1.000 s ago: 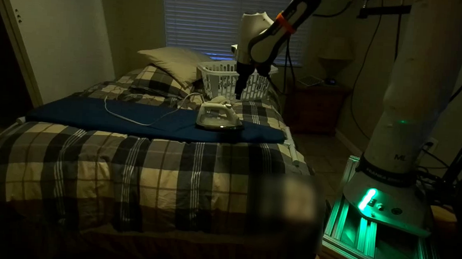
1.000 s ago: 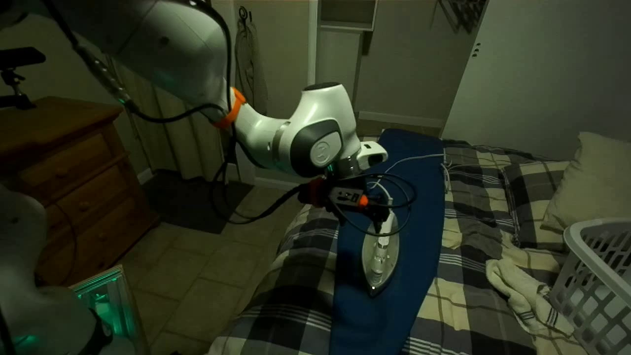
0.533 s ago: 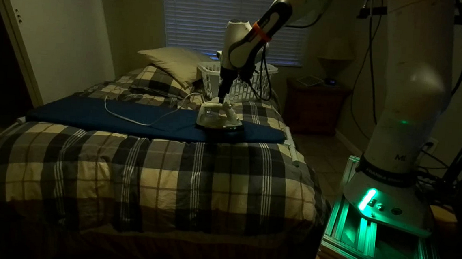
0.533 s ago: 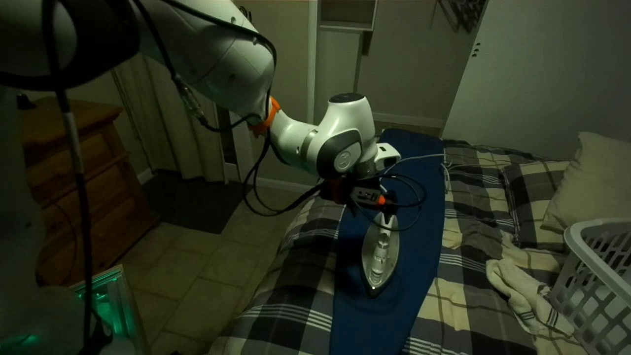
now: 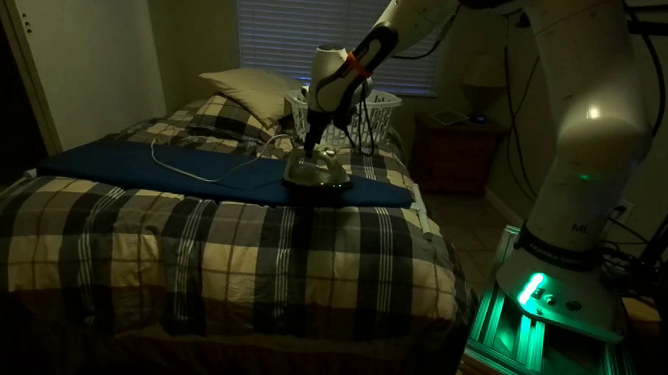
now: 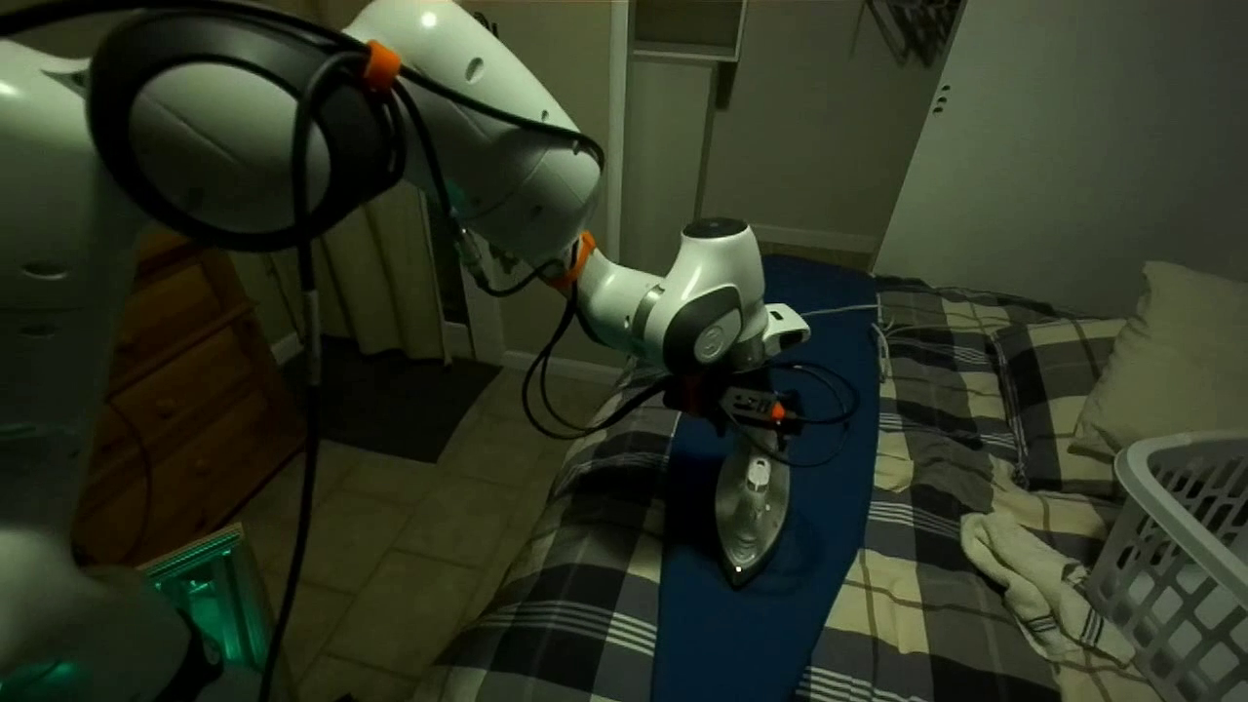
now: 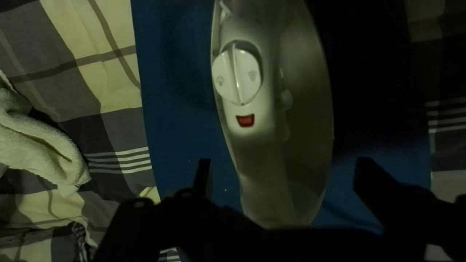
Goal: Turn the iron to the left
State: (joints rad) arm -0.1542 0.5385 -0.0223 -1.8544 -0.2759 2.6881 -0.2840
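Blue and long, the surface point(image 5: 240, 190) lies across the plaid bedspread point(image 5: 217, 261) in an exterior view, and your iron point(image 5: 314, 177) rests base down on it, nearer the short edge at picture right than the opposite end; its white cord point(image 5: 208, 180) loops towards picture left. Your arm point(image 5: 420, 8) arches over with the dark jaws down at the iron's rear, and you cannot tell there whether they touch it. In an exterior view you get the iron's nose point(image 6: 746, 556) aimed at the surface's cropped near end, between both long edges, with cream cloth point(image 6: 1024, 575) and a slatted basket point(image 6: 1180, 522) beyond the right long edge. In the wrist view your jaws stand released and wide apart, one each side of the handle point(image 7: 264, 171), blue showing between each and the iron; further up you see the white dial point(image 7: 236, 74) and a red mark point(image 7: 245, 120).
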